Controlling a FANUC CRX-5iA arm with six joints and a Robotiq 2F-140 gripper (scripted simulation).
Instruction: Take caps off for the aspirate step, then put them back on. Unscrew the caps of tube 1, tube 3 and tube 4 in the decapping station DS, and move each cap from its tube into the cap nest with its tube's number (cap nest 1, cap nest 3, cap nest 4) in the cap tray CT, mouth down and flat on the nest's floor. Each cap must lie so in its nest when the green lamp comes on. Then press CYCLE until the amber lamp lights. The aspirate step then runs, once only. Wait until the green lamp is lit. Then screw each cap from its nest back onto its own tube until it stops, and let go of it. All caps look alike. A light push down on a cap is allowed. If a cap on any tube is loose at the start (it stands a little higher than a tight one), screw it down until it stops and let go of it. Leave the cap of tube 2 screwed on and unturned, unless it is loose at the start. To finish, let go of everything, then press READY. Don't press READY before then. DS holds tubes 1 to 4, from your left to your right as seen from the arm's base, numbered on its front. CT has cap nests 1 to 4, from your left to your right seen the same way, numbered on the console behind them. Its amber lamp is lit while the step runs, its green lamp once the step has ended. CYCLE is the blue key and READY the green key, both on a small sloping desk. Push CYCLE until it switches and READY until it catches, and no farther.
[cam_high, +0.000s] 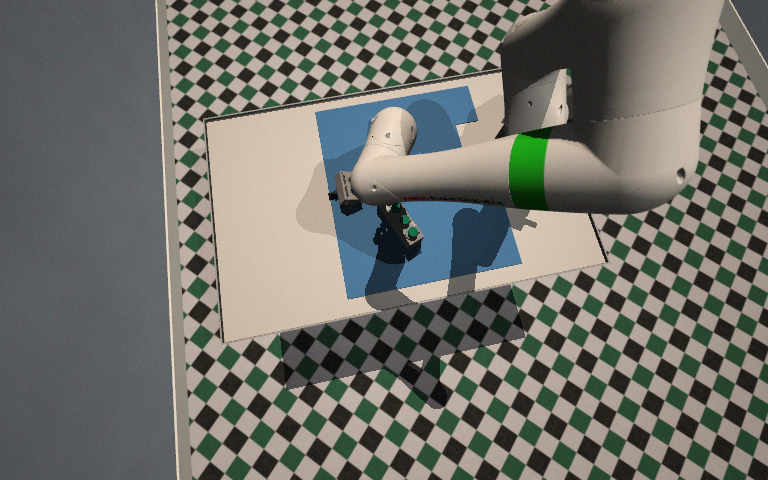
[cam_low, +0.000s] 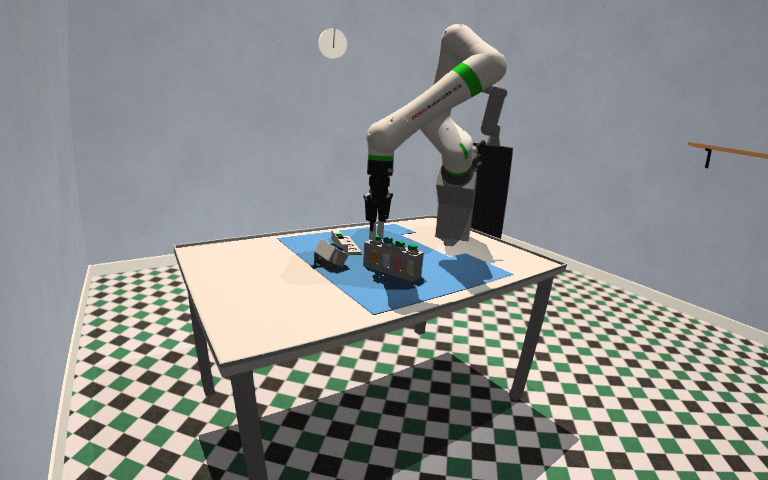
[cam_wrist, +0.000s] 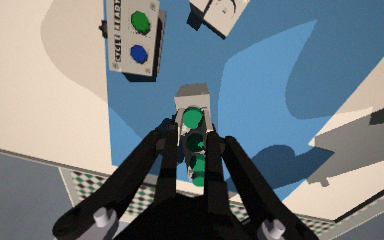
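On the blue mat (cam_low: 453, 271), the grey four-tube decapping station (cam_low: 393, 266) runs lengthwise away from the sloping key desk (cam_wrist: 134, 37). The black two-finger gripper (cam_wrist: 192, 145), pointing straight down, is clamped narrowly on a green screw cap (cam_wrist: 195, 142) upright on its tube.

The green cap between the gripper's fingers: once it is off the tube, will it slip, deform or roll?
The green cap looks round and undented with the gripper shut on it, so it is probably stiff. Its round side against narrow fingers may let it slip or twist. It is small beside the tube rack, so it is likely light, and it could roll if dropped on its side.
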